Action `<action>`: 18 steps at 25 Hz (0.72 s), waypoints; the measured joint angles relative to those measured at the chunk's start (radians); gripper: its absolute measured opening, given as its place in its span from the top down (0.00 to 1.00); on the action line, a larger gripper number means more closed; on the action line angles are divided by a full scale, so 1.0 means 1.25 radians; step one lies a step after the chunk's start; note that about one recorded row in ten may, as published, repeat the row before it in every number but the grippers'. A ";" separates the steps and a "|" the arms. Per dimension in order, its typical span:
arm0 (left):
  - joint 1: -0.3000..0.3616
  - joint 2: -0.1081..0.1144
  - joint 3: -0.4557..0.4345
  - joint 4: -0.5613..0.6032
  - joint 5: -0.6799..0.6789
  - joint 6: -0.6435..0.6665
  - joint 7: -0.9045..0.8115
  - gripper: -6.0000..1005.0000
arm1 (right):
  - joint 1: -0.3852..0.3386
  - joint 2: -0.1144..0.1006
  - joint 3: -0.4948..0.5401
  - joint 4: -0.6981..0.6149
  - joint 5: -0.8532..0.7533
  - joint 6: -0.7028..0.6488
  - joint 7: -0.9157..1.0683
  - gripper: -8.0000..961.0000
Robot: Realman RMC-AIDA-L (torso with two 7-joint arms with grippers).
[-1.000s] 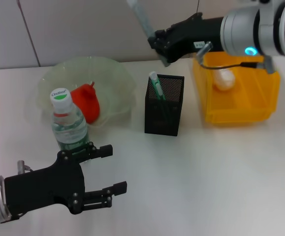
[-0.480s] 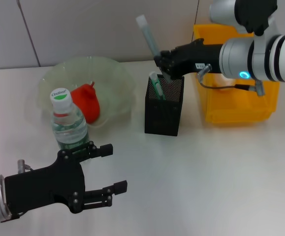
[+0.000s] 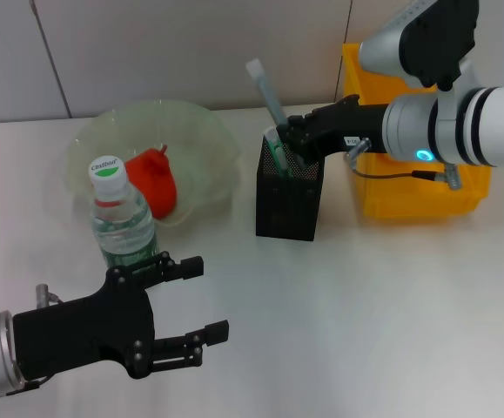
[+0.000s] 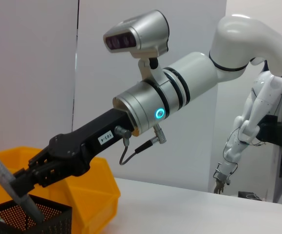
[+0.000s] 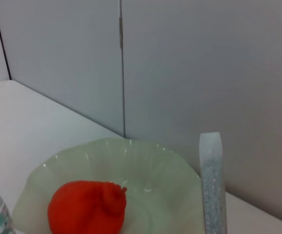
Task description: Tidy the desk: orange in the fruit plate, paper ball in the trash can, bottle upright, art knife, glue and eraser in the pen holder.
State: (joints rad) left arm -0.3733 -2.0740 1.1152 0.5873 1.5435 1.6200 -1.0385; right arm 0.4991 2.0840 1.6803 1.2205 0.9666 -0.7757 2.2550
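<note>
The right tool (image 3: 293, 144) is clenching a grey stick-shaped item (image 3: 266, 94), probably the glue, tilted with its lower end entering the pen holder (image 3: 291, 187). Releasing it slanted risks tipping the holder. The left tool (image 3: 186, 300) is hovering released beside the upright bottle (image 3: 121, 218).

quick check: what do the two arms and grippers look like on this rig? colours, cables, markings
Both arms end in matte black grippers on silver-white cylindrical wrists. The right gripper has a black tapered body with a small white label; its wrist carries black bands, a glowing cyan ring light and a thin black looped cable. The left gripper is black with flat, bolted, linkage-style fingers.
</note>
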 joint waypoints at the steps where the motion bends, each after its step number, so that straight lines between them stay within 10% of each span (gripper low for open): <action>1: 0.000 0.000 0.000 -0.001 0.000 0.000 0.000 0.17 | 0.001 0.000 -0.001 -0.005 0.001 0.001 0.000 0.86; 18: -0.001 0.001 -0.001 -0.001 0.000 0.001 0.000 0.17 | 0.013 0.000 -0.026 -0.026 0.004 0.003 -0.011 0.85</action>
State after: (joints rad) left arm -0.3744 -2.0724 1.1145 0.5859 1.5431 1.6215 -1.0384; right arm 0.5155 2.0838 1.6483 1.1883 0.9711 -0.7716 2.2408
